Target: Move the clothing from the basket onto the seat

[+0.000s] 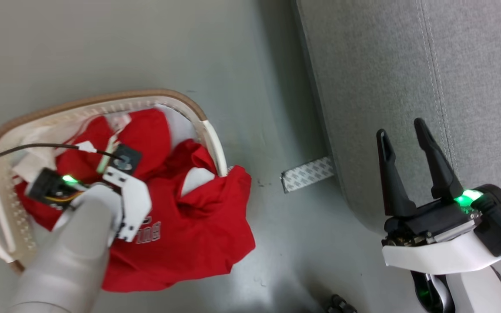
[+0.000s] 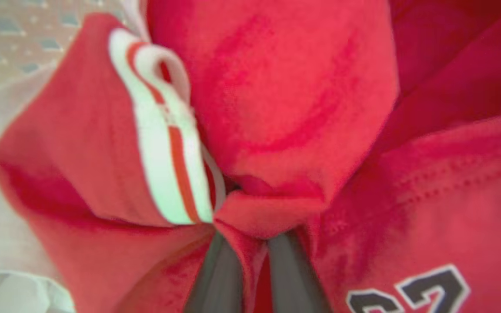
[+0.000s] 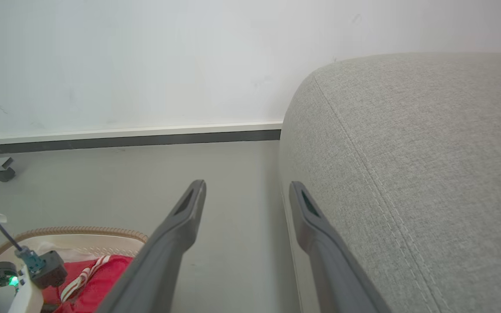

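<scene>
The left end effector [image 2: 255,239] is closed narrowly on a fold of the red clothing [image 1: 198,217]. The clothing lies heaped in the basket [image 1: 102,96] on the floor [image 1: 276,65], one piece spilling over the rim. The right end effector [image 1: 402,130] hangs wide and empty over the edge of the grey seat [image 1: 472,65], beyond the basket's right side.

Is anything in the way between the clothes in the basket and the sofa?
Nothing tall. The floor between basket and sofa holds only a flat patterned strip. The clothes must clear the basket rim, which one piece already drapes over. The open right pincer hovers by the sofa's edge.
</scene>
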Controlling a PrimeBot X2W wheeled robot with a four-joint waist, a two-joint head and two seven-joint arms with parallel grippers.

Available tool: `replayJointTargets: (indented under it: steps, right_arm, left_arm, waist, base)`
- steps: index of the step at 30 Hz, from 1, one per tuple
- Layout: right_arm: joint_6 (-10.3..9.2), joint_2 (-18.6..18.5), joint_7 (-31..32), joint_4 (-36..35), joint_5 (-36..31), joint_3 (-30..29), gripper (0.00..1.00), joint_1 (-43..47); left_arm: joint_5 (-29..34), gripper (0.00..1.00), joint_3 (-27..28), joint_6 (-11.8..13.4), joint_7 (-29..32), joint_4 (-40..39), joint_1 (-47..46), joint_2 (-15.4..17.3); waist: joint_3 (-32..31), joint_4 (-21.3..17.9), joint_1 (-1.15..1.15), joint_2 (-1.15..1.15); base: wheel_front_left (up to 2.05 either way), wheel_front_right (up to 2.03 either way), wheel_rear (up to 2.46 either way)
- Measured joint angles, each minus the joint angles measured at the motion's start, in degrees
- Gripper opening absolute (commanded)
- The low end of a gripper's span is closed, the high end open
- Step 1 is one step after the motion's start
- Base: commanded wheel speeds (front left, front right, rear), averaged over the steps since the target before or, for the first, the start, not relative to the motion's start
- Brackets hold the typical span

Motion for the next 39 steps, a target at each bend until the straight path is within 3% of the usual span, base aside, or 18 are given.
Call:
replayJointTargets:
  steps: [10,18,28,39]
  right_arm:
    - [0.0,0.12,0.01,3.24,-2.81,-2.24,1.0,1.81]
    - [0.0,-0.43,0.01,6.66,-4.97,-4.92,1.0,7.62]
    - [0.0,-0.76,0.0,8.84,-6.38,-7.34,1.0,14.77]
    - [0.0,-0.78,0.0,8.66,-7.5,-6.11,1.0,19.98]
  left_arm:
    - [-5.48,0.0,1.99,0.45,-11.37,-0.48,5.87,-6.51]
    - [-8.9,0.0,1.38,-1.33,-17.14,-2.77,11.14,-9.12]
    - [-14.49,0.0,-0.77,-2.11,-18.68,-12.9,17.69,-9.73]
    - [-18.12,0.0,-2.85,-0.87,-12.48,-34.62,26.1,-9.24]
  waist:
    - [-9.44,4.59,-0.01,0.0]
    - [-21.38,10.27,-0.01,0.0]
    - [-35.35,17.56,-0.02,0.0]
    - [-46.13,22.79,-0.03,0.0]
  base:
    - [0.0,0.0,0.0]
    - [0.0,0.0,0.0]
    - [0.0,0.0,0.0]
    - [0.0,0.0,0.0]
